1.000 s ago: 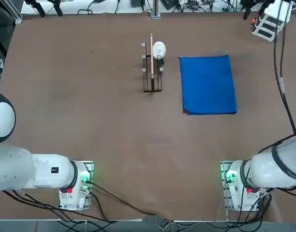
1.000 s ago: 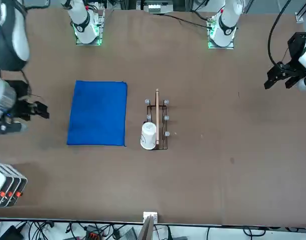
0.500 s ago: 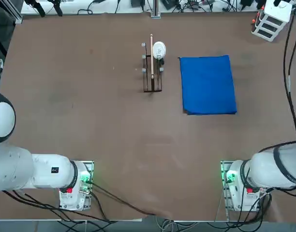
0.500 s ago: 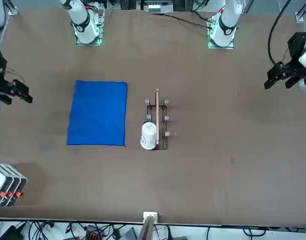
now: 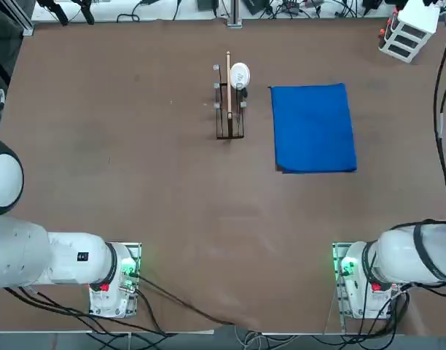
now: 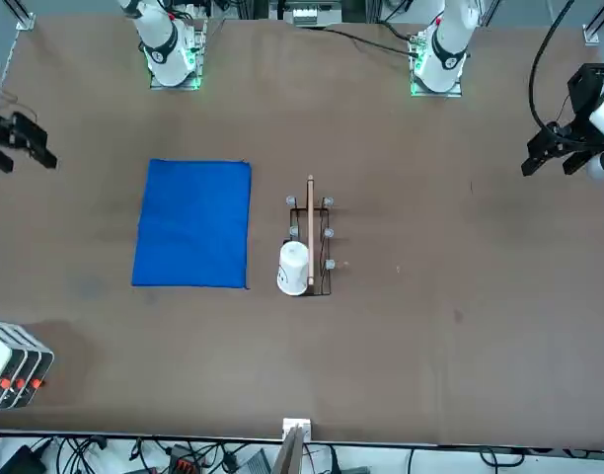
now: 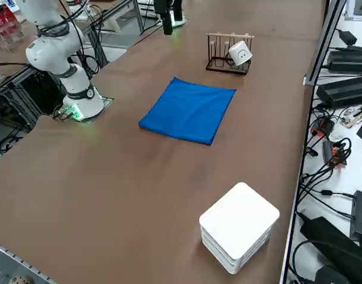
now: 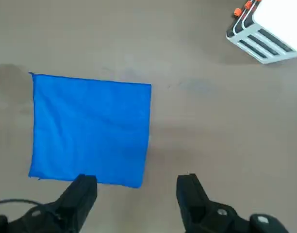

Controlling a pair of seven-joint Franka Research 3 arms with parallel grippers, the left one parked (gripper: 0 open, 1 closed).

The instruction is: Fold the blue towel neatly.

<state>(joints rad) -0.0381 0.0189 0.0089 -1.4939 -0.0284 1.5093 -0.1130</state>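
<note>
My gripper (image 8: 136,191) hangs high above the table with its two fingers spread apart and nothing between them. In the front view it shows only at the far left edge, well apart from the cloth. The blue towel (image 5: 313,127) lies flat on the table (image 5: 135,182) as a tidy rectangle, its edges straight, just beside the wooden rack (image 5: 229,109) that holds a white cup (image 5: 239,74). I cannot tell how many folds it holds, if any. A white box (image 7: 239,226) sits near the table's corner, well apart from the towel.
</note>
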